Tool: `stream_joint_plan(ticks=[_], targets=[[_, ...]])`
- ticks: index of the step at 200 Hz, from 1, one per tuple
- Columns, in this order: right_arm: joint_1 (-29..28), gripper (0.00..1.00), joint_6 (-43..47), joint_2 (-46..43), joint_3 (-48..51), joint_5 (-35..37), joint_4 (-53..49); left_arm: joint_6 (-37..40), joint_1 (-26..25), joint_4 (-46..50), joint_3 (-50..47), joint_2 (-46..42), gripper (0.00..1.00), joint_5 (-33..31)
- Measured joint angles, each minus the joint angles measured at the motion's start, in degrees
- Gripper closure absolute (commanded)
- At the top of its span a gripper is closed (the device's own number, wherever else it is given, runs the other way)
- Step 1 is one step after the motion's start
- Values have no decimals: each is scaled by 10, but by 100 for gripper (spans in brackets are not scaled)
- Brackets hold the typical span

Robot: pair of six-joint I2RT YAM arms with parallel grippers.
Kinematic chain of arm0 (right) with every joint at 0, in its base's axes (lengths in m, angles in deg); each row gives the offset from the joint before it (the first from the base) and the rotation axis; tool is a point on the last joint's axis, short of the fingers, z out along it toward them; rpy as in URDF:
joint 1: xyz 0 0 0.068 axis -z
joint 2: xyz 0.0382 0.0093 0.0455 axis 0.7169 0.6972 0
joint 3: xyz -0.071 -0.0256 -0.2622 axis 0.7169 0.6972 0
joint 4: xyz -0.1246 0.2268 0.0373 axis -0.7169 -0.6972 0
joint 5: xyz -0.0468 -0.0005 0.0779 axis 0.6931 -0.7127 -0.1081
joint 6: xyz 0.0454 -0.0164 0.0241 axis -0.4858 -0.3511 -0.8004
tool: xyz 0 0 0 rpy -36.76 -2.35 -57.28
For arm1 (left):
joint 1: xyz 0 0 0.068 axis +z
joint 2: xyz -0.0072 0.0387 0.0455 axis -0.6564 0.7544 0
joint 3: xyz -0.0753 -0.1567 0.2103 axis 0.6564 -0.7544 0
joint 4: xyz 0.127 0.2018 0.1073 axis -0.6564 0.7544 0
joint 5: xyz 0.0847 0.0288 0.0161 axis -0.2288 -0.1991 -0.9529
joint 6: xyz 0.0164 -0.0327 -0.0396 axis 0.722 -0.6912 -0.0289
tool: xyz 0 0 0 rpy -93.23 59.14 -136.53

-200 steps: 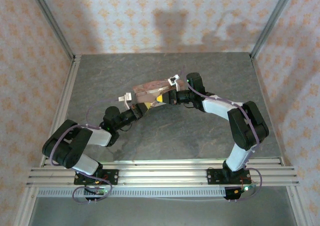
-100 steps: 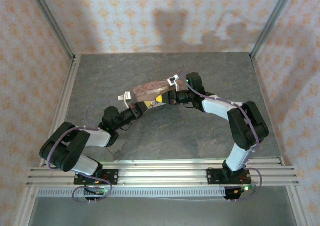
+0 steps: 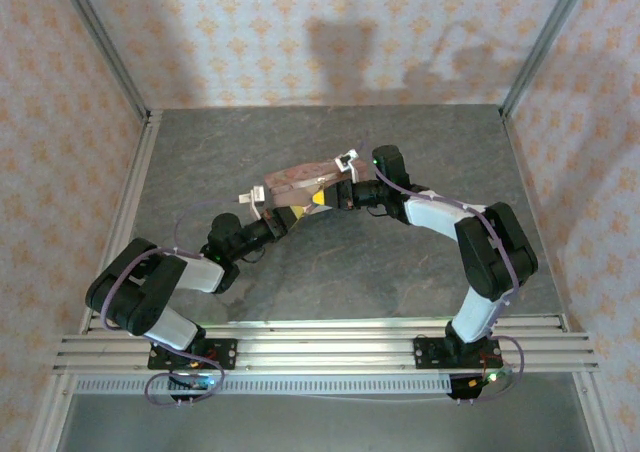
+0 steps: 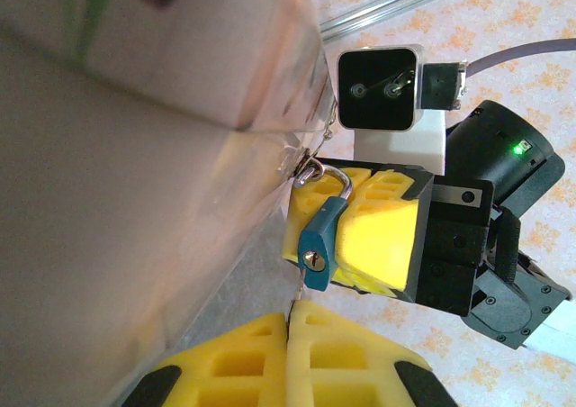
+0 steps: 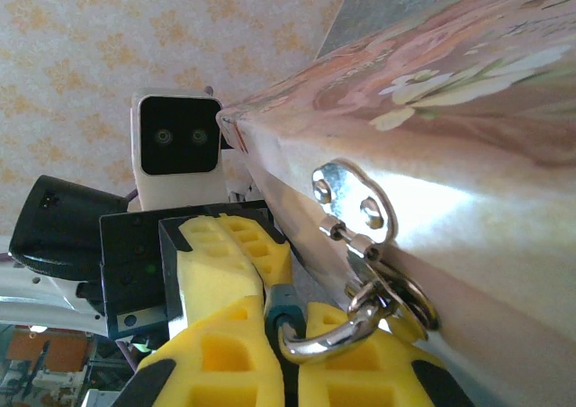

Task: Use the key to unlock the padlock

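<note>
Hardly anything has shifted over the last second. From the top camera I see the left arm's elbow sit a touch differently, and both arms are still gathered at the pink floral tin box (image 3: 298,179) in the middle of the grey table (image 3: 420,142). The left gripper (image 3: 272,210) comes at the tin from the near left and the right gripper (image 3: 322,198) from the right. From up here the lock itself is too small for me to pick out.

On the left wrist camera, the small teal-blue padlock (image 4: 319,240) hangs by its thin silvery shackle (image 4: 331,184) from the tin's edge, keyhole face toward me. It lies against the yellow foam pads of the right gripper (image 4: 355,231), just behind it. My left gripper (image 4: 290,335) has its jaws pressed together at the bottom of the view. A thin pale sliver, the small dull metal key (image 4: 295,292), rises from their seam to just under the padlock's body. I cannot tell whether its tip is in the keyhole.

On the right wrist camera, the right gripper (image 5: 283,357) has its jaws narrow, pinching the padlock (image 5: 281,301) between the pads. The shackle (image 5: 319,342) loops through the ring of a silver hasp plate (image 5: 351,195) riveted to the tin. The left gripper (image 5: 236,254) sits close behind, touching or nearly so.
</note>
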Motion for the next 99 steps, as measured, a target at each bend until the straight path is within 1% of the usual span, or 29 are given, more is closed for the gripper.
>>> stream_joint_plan(ticks=[99], targets=[[-1,100,0,0,0,-2,0,0,-11,0,5,8,100,0]])
